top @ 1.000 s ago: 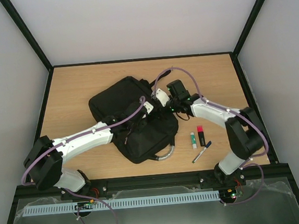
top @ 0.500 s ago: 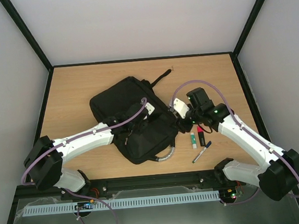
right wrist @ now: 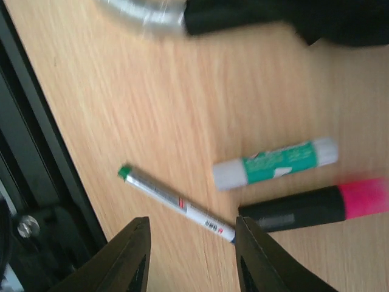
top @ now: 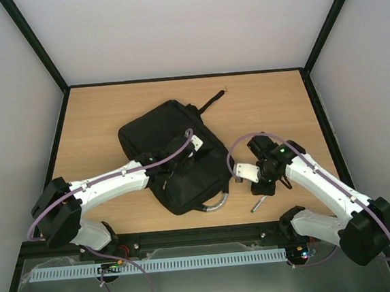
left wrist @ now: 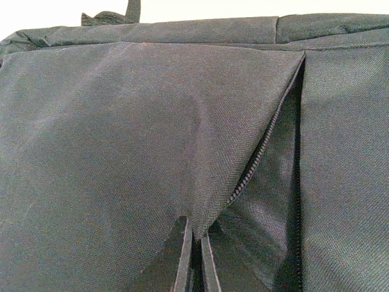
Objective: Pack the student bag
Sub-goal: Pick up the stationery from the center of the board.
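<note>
Nearest the arms' bases, a silver pen [right wrist: 179,204] lies on the wooden table [top: 96,113]. The right gripper [right wrist: 191,237] hangs over it, jaws apart with nothing between them. 1 second earlier this gripper was at the bag's far right edge; it has since swung near and right. Just beyond the pen lie a green glue stick [right wrist: 276,163] and a pink highlighter [right wrist: 313,207]. To their left, mid-table, the student bag [top: 173,131] rests unmoved, its grey loop handle [top: 216,203] nearest. The left gripper [left wrist: 196,261] stays clamped on a fold of the bag's fabric beside an open zipper [left wrist: 255,164].
</note>
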`<act>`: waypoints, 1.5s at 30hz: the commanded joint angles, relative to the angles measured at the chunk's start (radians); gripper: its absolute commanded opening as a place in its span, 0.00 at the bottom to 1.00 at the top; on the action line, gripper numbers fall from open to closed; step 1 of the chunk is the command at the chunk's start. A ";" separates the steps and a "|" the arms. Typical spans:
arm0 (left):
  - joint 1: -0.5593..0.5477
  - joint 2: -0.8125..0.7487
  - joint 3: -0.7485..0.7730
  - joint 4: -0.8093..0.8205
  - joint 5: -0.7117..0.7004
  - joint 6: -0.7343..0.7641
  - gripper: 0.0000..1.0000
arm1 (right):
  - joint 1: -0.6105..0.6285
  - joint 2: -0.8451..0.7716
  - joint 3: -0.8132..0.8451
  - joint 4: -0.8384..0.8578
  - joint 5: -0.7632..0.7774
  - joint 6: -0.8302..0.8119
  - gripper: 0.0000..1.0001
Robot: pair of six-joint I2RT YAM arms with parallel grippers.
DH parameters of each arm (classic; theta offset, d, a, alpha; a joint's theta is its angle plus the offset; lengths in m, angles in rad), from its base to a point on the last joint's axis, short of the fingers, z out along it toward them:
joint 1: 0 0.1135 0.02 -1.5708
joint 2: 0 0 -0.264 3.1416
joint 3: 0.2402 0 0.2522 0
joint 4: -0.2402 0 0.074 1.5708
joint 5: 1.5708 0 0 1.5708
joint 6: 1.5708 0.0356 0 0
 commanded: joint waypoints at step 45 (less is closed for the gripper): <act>-0.020 0.010 0.025 -0.023 0.047 0.005 0.02 | 0.154 0.140 -0.312 0.216 0.256 -0.174 0.14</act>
